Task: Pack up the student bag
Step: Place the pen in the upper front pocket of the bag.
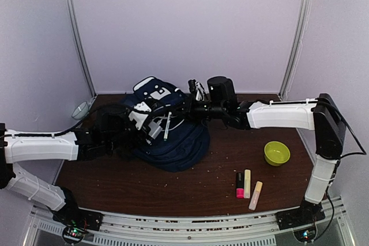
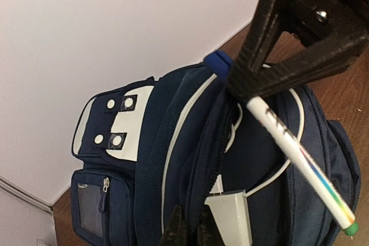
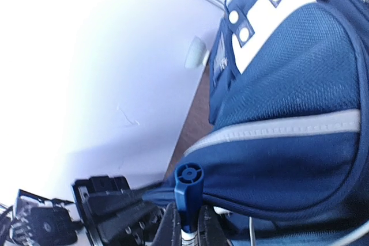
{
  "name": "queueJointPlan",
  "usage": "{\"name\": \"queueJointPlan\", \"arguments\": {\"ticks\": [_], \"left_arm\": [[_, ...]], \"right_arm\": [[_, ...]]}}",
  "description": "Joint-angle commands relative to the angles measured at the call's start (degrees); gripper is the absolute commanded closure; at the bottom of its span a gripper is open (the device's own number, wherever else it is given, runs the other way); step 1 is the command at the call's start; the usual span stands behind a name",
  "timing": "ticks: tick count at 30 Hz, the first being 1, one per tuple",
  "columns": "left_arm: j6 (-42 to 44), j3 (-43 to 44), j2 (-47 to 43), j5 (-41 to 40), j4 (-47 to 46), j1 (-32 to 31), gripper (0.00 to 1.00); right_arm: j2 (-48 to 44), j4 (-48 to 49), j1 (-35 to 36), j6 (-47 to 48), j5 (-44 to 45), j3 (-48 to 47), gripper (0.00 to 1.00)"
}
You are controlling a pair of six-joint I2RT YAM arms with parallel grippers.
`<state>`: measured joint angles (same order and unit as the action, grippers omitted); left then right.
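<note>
The student bag is a navy-blue backpack with white trim, lying at the middle left of the table with its white patch at the far end. My left gripper is shut on the fabric edge beside the bag's zip; its fingertips pinch that edge in the left wrist view. My right gripper is shut on a white marker with a blue cap, held over the bag's opening. The marker slants with its green end low.
A green bowl stands at the right. A pink highlighter, a yellow one and a peach one lie near the front right. A pale bowl sits at the back left corner. White walls enclose the table.
</note>
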<state>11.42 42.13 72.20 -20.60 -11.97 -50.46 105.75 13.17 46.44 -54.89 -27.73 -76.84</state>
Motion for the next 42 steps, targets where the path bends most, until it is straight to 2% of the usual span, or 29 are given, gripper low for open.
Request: {"name": "queueJointPlan", "arguments": {"ticks": [1, 6, 10, 17, 23, 28, 33, 37, 42], "left_arm": [[-2.17, 3.33, -1.51, 1.32, -9.46, -0.34, 1.00], [-2.57, 4.64, -1.65, 2.32, -9.17, -0.34, 1.00], [-2.74, 5.51, -0.84, 0.69, -7.90, -0.28, 1.00], [-4.39, 6.71, 1.52, 0.85, -7.28, 0.36, 1.00], [-5.00, 6.56, 2.44, 1.27, -7.55, 0.36, 1.00], [-5.10, 6.21, 2.15, 1.35, -7.18, 0.42, 1.00], [-4.85, 7.73, 3.14, 0.93, -4.98, 1.76, 1.00], [-4.58, 7.95, 3.36, 2.73, -4.96, 2.34, 1.00], [-4.81, 8.20, 3.78, 4.07, -4.78, 2.47, 1.00]], "right_arm": [[4.21, 5.54, -1.01, -6.25, 8.32, -2.22, 1.00], [7.93, 11.33, -1.39, -12.67, 8.66, -2.34, 1.00], [2.82, 12.37, -1.00, -9.67, 11.59, 5.27, 1.00], [-1.44, 12.98, 0.90, -9.65, 8.93, 13.79, 1.00], [1.86, 16.31, 1.81, -12.68, 7.26, 13.06, 1.00], [5.32, 17.54, 1.48, -14.77, 4.33, 8.41, 1.00], [2.62, 12.32, 3.76, -9.87, 3.74, 8.52, 1.00], [0.68, 15.32, 4.77, -11.73, 3.42, 13.22, 1.00], [3.03, 15.38, 5.23, -12.12, 1.89, 10.71, 1.00]]}}
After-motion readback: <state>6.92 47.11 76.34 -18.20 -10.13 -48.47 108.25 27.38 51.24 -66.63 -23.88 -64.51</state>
